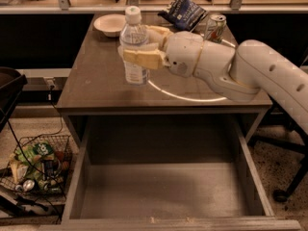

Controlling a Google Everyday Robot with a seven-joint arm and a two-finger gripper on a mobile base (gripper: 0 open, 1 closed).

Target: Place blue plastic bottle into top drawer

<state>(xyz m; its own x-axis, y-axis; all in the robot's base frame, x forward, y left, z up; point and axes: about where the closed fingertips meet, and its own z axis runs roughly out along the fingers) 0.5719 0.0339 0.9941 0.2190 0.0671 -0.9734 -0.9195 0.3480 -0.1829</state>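
Note:
The blue plastic bottle is clear and bluish with a white cap. It stands upright over the left part of the tabletop. My gripper is shut on the bottle's middle, one cream finger in front and one behind, and holds it slightly above the table surface. The arm reaches in from the right. The top drawer is pulled open below the table's front edge. Its grey bottom is bare.
A white bowl, a dark chip bag and a soda can sit at the back of the table. A wire basket with packets stands on the floor at left. A chair base shows at right.

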